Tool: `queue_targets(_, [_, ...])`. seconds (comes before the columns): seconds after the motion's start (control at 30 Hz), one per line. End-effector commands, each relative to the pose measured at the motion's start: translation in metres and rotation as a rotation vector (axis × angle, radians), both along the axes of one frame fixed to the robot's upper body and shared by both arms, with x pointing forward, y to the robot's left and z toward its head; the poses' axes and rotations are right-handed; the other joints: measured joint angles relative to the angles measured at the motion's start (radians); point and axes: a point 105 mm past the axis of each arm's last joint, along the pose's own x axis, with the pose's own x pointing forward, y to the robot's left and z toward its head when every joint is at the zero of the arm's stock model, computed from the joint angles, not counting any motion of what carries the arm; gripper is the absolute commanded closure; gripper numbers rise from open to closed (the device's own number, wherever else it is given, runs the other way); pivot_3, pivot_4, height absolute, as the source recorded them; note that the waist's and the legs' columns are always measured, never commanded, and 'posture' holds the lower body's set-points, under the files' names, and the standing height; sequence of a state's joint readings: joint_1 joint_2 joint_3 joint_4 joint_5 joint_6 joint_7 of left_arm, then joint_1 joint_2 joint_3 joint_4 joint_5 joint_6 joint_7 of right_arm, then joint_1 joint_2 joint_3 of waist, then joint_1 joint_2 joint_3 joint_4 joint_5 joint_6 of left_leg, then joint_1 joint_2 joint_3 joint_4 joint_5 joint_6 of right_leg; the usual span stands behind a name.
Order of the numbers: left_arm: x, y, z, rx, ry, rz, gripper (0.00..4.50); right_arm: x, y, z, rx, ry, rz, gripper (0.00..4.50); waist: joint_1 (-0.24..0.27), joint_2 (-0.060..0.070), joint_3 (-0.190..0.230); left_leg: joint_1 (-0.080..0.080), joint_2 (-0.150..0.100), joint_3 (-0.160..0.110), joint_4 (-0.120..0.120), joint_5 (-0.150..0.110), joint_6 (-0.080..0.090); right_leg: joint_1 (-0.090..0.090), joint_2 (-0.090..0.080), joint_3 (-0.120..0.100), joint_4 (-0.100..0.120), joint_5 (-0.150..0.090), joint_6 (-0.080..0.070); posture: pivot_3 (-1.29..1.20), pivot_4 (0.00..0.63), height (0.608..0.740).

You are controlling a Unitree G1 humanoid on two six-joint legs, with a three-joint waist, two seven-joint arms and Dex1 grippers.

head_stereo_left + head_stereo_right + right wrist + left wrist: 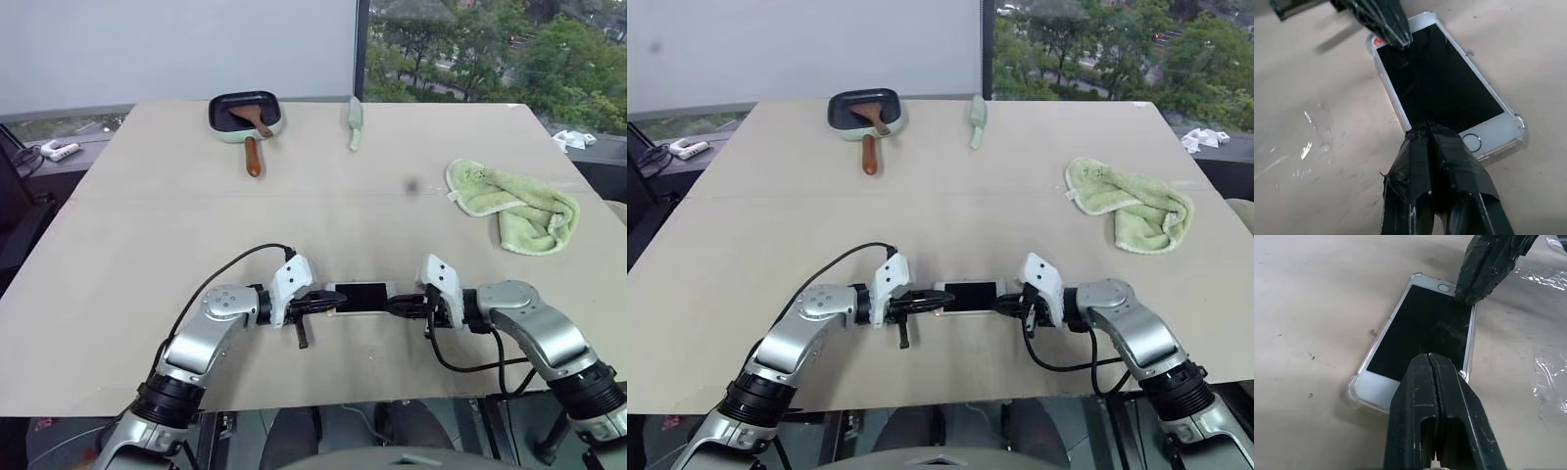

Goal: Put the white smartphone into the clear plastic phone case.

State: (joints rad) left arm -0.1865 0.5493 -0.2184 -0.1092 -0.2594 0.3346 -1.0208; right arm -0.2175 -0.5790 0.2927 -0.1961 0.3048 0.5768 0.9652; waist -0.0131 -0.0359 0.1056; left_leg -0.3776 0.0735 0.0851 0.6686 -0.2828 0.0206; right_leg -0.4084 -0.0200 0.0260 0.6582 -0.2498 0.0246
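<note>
On the table (147,245), white smartphone (1420,330) seated inside clear plastic phone case (1355,392)

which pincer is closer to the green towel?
Right. The right pincer sits at the phone's right end, on the towel's side of the table; the left pincer, at the phone's other end, is farther off.

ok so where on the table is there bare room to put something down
Free: the wide middle of the table, between the pan and spatula at the far edge and the phone near the front; also the left side. Crowded: the front centre, where the left pincer and right pincer press on the phone; the green towel takes the right.
</note>
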Motion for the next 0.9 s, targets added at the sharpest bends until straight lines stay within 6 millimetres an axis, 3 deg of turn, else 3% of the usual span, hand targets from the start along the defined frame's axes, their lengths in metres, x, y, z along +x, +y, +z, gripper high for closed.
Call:
queue_targets(0.03, [-0.001, -0.001, 0.011, -0.026, -0.035, -0.006, 4.50, -0.005, -0.010, -0.013, 0.025, 0.075, -0.033, 4.47, 0.001, 0.002, 0.002, 0.000, 0.000, 0.000, 0.000, 0.000, 0.000, 0.000, 0.000, 0.000, 0.000, 0.000, 0.000, 0.00, 0.150, 0.740])
queue_targets(0.2, [-0.001, 0.000, 0.042, -0.123, -0.106, 0.018, 4.50, 0.007, -0.015, 0.027, 0.208, -0.056, -0.046, 4.47, 0.003, 0.008, 0.017, -0.005, 0.000, 0.000, 0.000, 0.000, 0.000, -0.004, 0.000, 0.000, 0.000, 0.000, 0.000, 0.00, 0.150, 0.740])
queue_targets(0.27, [-0.002, 0.010, 0.052, -0.132, -0.139, 0.072, 4.50, 0.011, -0.026, 0.036, 0.217, -0.108, -0.069, 3.55, 0.002, 0.011, 0.023, -0.008, 0.000, 0.000, 0.000, 0.000, 0.000, -0.006, 0.000, 0.000, -0.001, 0.000, 0.001, 0.00, 0.150, 0.740])
queue_targets(0.37, [-0.010, 0.035, 0.058, -0.101, -0.188, 0.152, 3.31, 0.011, -0.047, 0.042, 0.210, -0.149, -0.078, 2.12, 0.000, 0.011, 0.027, -0.008, 0.000, 0.000, -0.001, 0.000, 0.000, -0.007, 0.001, 0.000, -0.002, 0.002, 0.004, 0.00, 0.150, 0.740])
queue_targets(0.5, [-0.030, 0.062, 0.058, -0.066, -0.169, 0.224, 1.34, 0.009, -0.076, 0.040, 0.166, -0.168, -0.089, 0.07, 0.002, 0.011, 0.031, -0.008, 0.000, 0.000, -0.003, 0.000, 0.000, -0.008, 0.001, 0.000, -0.003, 0.002, 0.004, 0.00, 0.150, 0.740])
queue_targets(0.6, [-0.045, 0.086, 0.055, 0.009, -0.196, 0.290, 0.06, 0.003, -0.100, 0.036, 0.135, -0.171, -0.096, 0.00, 0.003, 0.011, 0.037, -0.008, 0.000, 0.000, -0.003, 0.000, 0.000, -0.008, 0.000, 0.000, -0.003, 0.000, 0.001, 0.00, 0.150, 0.740])
queue_targets(0.73, [-0.066, 0.112, 0.043, 0.081, -0.180, 0.371, 0.06, -0.005, -0.133, 0.030, 0.064, -0.167, -0.104, 0.00, 0.003, 0.012, 0.041, -0.007, 0.000, 0.003, -0.002, 0.000, 0.000, -0.007, -0.001, 0.001, -0.004, 0.000, 0.001, 0.00, 0.150, 0.740])
queue_targets(0.9, [-0.076, 0.123, 0.033, 0.119, -0.179, 0.398, 0.06, -0.006, -0.149, 0.031, 0.030, -0.168, -0.115, 0.00, 0.003, 0.011, 0.043, -0.005, 0.000, 0.003, -0.001, 0.000, 0.000, -0.006, -0.001, 0.001, -0.003, 0.000, 0.001, 0.00, 0.150, 0.740])
